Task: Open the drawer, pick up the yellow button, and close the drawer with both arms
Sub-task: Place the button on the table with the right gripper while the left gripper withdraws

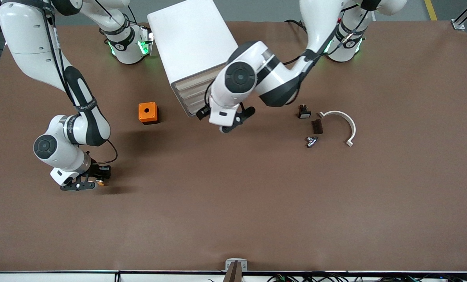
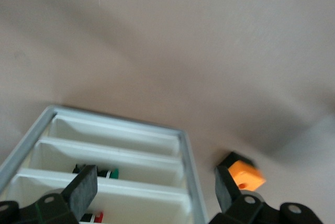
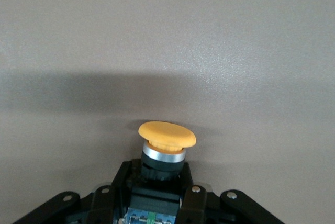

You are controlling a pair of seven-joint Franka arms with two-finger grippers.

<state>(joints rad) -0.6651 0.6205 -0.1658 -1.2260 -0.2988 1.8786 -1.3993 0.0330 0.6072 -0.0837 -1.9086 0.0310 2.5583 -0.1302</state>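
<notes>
Button out, drawer left to shut

Right gripper [image 1: 94, 183] clamps the button [image 3: 166, 143] low over the table; left gripper [image 2: 152, 192], spread empty, should push the drawer [image 2: 104, 153] squarely.

No text, brand or number can be read anywhere. A faint line of lettering runs along the black band on the right arm [image 1: 85, 105], and small round marks sit on both arm bases, all too small to make out.
</notes>
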